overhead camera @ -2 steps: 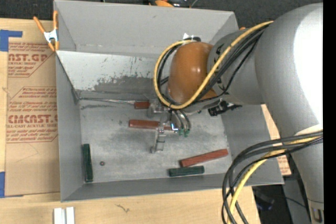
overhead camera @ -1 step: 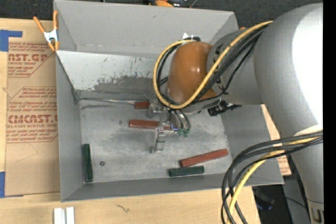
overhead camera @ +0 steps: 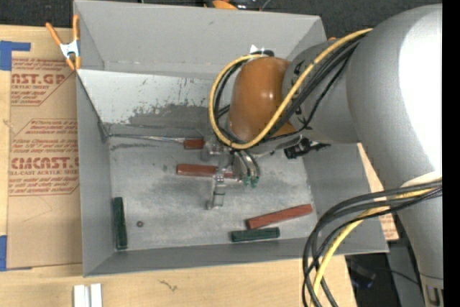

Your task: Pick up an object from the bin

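Mid-floor in the bin, the pincer sits at the right end of a brown stick, and I cannot tell whether it is clenched or released.

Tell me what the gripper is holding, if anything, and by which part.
Cannot be told. The gripper sits at the right end of the brown stick mid-bin.

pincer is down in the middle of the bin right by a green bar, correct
Not green: the camera view shows the pincer down in the middle of the bin right by a reddish-brown bar.
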Available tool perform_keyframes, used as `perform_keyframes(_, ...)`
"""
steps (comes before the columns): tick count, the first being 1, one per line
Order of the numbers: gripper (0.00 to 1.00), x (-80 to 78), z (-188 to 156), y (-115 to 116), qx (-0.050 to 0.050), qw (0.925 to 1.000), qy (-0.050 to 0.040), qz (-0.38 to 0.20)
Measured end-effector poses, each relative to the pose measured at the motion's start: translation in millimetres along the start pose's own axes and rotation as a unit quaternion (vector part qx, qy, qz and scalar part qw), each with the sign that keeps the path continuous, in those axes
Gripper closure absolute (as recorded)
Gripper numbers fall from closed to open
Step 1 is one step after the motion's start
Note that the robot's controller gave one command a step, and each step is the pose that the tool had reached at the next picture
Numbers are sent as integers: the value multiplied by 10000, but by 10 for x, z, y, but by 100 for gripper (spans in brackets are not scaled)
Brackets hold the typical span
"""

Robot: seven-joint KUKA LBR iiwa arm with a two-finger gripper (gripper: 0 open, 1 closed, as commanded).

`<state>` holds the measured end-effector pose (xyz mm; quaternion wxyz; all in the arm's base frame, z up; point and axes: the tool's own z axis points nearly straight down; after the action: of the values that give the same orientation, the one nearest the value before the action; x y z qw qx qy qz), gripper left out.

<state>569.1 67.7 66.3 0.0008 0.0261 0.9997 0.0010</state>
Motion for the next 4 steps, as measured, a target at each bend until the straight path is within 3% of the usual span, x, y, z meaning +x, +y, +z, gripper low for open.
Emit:
perform_keyframes(1, 100, -4, -2, 2, -3, 10000, 4, 1)
perform_keyframes(3, 100, -18, -523, 28, -3, 10000, -10, -7)
perform_keyframes(4, 100, -36, -1127, 43, -6, 10000, -33, -15)
